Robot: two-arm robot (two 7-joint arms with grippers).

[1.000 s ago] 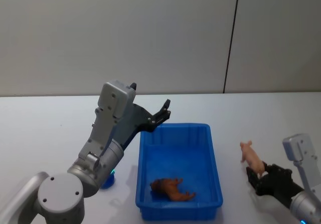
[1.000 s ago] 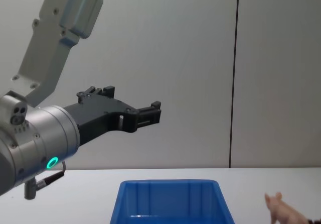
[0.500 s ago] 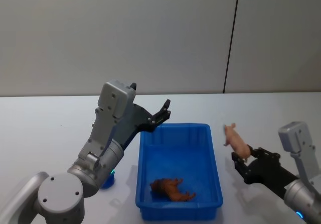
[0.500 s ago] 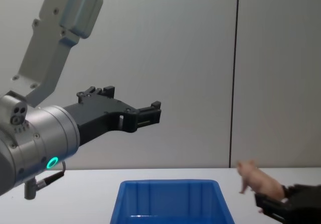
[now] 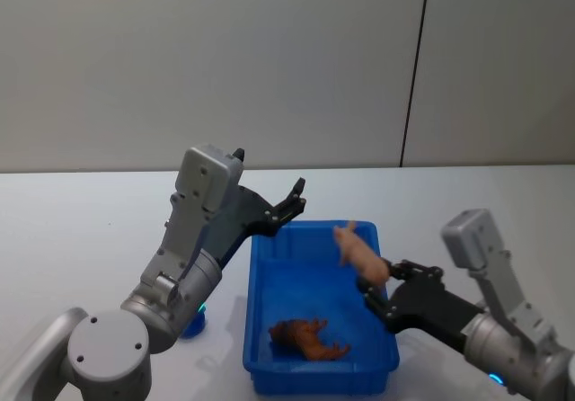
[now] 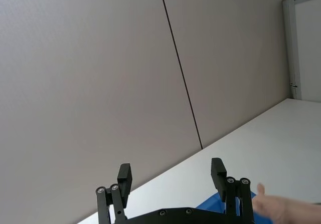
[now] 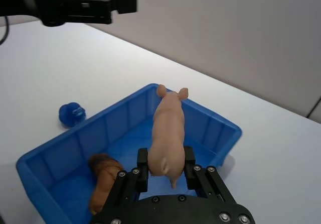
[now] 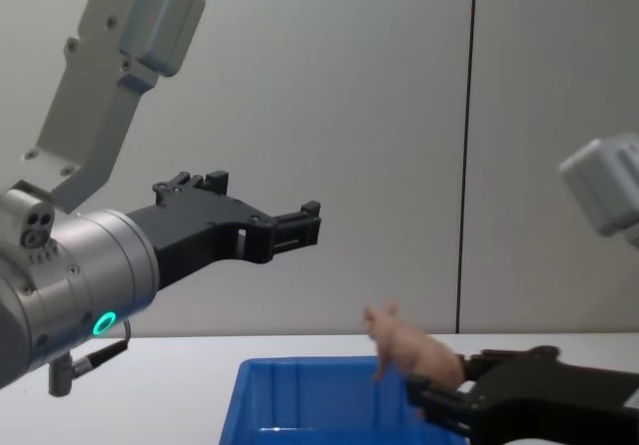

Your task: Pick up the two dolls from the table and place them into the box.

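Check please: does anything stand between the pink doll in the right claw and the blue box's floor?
Nothing visible does. The right claw holds the pink doll over the open box; the brown doll lies aside, and the left claw hovers apart.

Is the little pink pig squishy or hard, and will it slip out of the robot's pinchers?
Probably hard: the pink pig shows no dent though the right gripper pinches only its back end. Probably light too, since that small pinch holds it out above the blue box. Its skin looks smooth, so it might slip.
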